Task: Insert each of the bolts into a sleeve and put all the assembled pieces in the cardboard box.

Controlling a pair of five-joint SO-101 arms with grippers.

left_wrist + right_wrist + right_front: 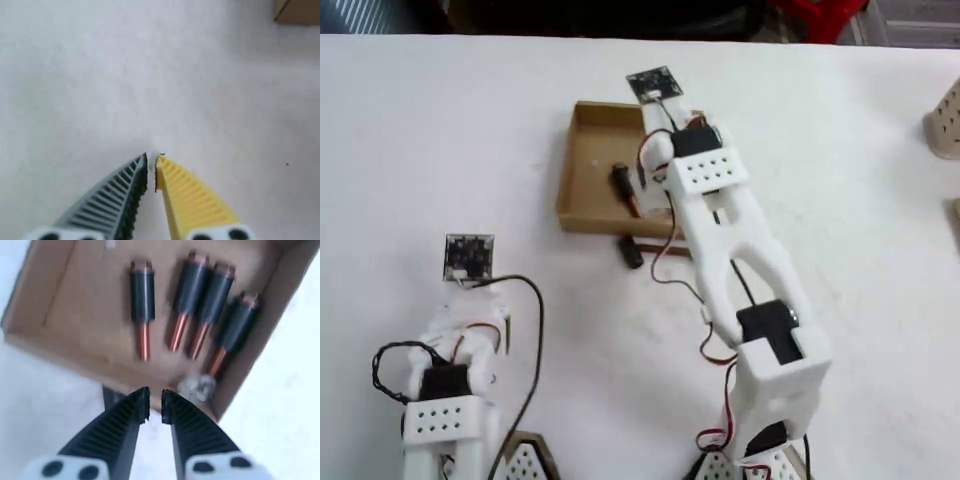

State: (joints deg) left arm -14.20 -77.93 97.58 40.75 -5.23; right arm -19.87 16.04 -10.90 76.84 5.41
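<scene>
The cardboard box (60, 300) holds several assembled pieces, each a black sleeve (141, 290) with a copper bolt (144, 342) sticking out. My right gripper (155, 405) hovers over the box's near wall, fingers nearly together with nothing between them. Just outside that wall another black sleeve with a copper bolt (632, 249) lies on the table; its dark end (112, 396) shows beside the fingers. From above, the right arm (710, 170) covers part of the box (595, 130). My left gripper (152, 162) is shut and empty over bare table at the lower left.
A small shiny crumpled bit (197, 385) lies in the box's corner. A beige perforated object (945, 120) stands at the table's right edge. A corner of the box (297, 11) shows far from the left gripper. White table (440, 140) lies open to the left.
</scene>
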